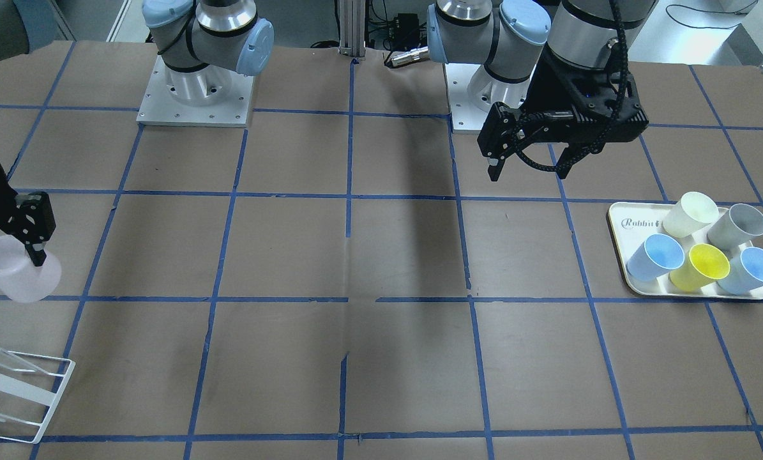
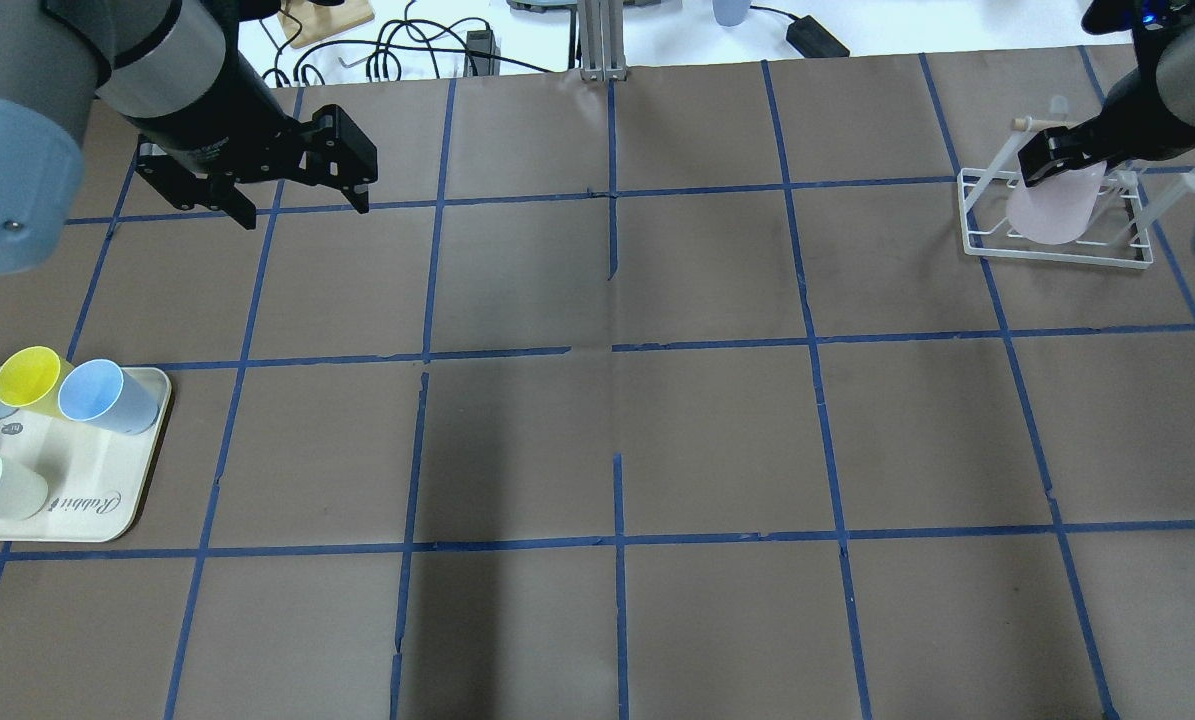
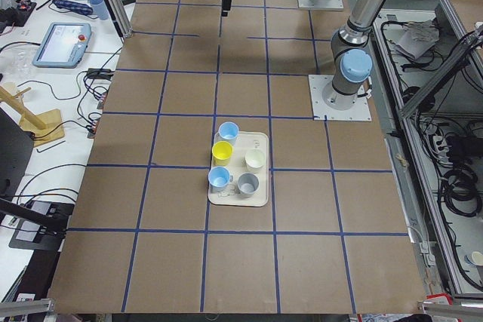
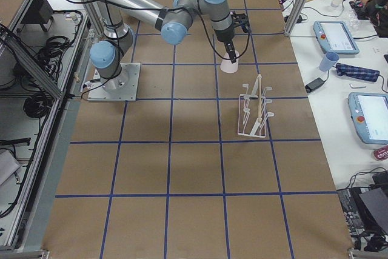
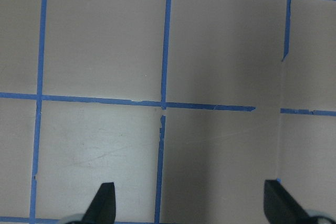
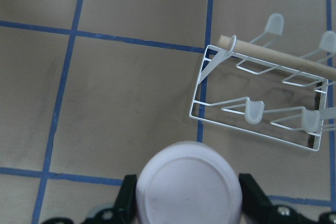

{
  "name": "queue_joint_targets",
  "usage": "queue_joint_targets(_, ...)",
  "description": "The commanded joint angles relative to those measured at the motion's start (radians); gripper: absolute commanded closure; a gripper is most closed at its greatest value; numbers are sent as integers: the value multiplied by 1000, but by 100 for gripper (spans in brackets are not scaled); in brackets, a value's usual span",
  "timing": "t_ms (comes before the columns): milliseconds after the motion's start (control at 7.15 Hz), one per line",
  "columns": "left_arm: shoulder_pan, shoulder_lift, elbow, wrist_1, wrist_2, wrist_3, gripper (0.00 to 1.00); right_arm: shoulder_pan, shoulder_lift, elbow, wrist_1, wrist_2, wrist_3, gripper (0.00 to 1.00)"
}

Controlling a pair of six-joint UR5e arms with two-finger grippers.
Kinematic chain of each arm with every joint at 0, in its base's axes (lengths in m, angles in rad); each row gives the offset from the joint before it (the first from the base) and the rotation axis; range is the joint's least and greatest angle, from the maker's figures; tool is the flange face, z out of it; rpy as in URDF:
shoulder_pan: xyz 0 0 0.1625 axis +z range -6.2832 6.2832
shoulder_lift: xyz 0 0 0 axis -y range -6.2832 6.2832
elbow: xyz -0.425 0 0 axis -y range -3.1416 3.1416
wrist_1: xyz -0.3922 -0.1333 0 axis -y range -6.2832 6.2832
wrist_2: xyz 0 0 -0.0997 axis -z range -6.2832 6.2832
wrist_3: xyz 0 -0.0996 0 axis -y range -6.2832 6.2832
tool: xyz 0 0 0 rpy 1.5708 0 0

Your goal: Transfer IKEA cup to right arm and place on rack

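Note:
My right gripper [image 1: 7, 259] is shut on the pale pink IKEA cup [image 1: 22, 276] and holds it above the table beside the white wire rack [image 1: 17, 391]. The cup's closed base faces the right wrist camera [image 6: 189, 184], and its mouth points down. The rack [image 6: 260, 106] lies just beyond the cup in that view. Overhead, the cup [image 2: 1052, 208] overlaps the rack [image 2: 1057, 245] under the gripper [image 2: 1057, 165]. In the exterior right view, the cup [image 4: 229, 65] hangs short of the rack [image 4: 254, 110]. My left gripper [image 1: 528, 169] is open and empty, high over bare table [image 2: 297, 205].
A cream tray [image 1: 619, 220] at the robot's left holds several cups: pale yellow-cream [image 1: 691, 214], grey [image 1: 739, 225], yellow and two blue. The tray also shows overhead [image 2: 107, 500]. Blue tape lines cross the brown table paper. The arm bases stand at the table's robot side.

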Motion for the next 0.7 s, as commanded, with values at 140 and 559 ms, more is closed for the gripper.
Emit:
queue_joint_targets(140, -7, -25, 42, -33, 1, -9, 0, -87, 46, -3, -52, 49, -54, 78)
queue_joint_targets(559, -7, -25, 45, -31, 6, -9, 0, -92, 63, -4, -118, 115, -47, 78)
